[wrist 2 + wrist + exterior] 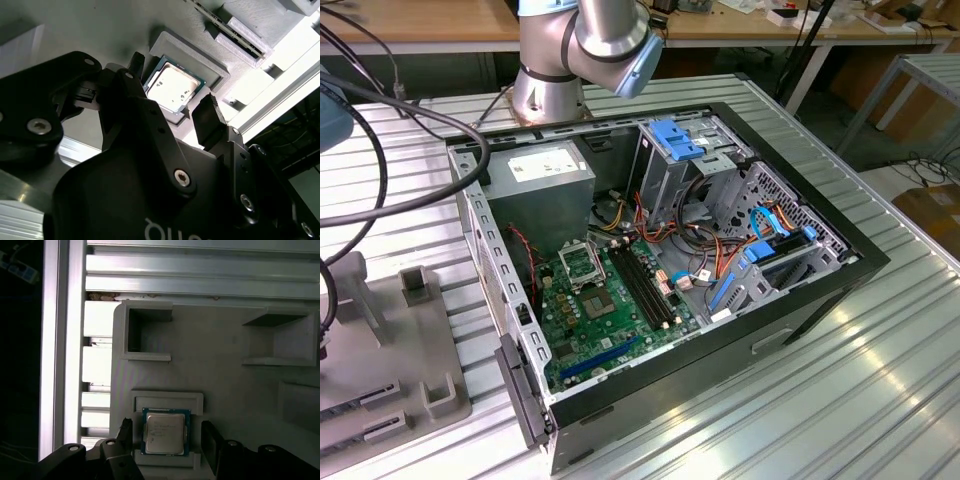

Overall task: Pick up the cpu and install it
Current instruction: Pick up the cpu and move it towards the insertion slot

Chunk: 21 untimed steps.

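Silver-faced cpu [166, 432] lies in the recess of the grey holder [167, 399], squarely between the spread, non-touching fingers of the tool [167, 438].

In the second wrist view the cpu [172, 86] corner nearest the broad finger [132, 102] is hidden behind it, and the gripper [172, 87] body runs off the picture's edge. In the first wrist view both finger roots are cut off, and the holder [167, 399] rim by the finger bases is partly covered. In the exterior view the arm [605, 40] is cut off
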Available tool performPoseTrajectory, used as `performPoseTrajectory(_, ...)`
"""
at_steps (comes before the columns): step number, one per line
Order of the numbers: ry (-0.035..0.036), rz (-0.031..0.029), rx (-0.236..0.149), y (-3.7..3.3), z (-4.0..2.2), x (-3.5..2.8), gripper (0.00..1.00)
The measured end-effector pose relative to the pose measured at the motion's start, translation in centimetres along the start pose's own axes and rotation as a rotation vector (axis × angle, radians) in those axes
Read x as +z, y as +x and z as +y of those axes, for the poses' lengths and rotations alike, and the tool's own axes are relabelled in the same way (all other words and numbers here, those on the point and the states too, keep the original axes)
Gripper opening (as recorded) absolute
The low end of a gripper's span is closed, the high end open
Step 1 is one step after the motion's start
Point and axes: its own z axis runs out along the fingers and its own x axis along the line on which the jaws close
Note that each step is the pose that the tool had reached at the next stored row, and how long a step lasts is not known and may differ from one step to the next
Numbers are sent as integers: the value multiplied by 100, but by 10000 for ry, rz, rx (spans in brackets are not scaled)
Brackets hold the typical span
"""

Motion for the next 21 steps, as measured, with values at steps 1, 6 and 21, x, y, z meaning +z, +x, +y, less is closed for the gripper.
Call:
performPoseTrajectory(1,11,1,1,0,3,1,66)
performPoseTrajectory(6,21,1,0,-1,17,8,66)
performPoseTrajectory(21,52,4,-67,-1,18,31,66)
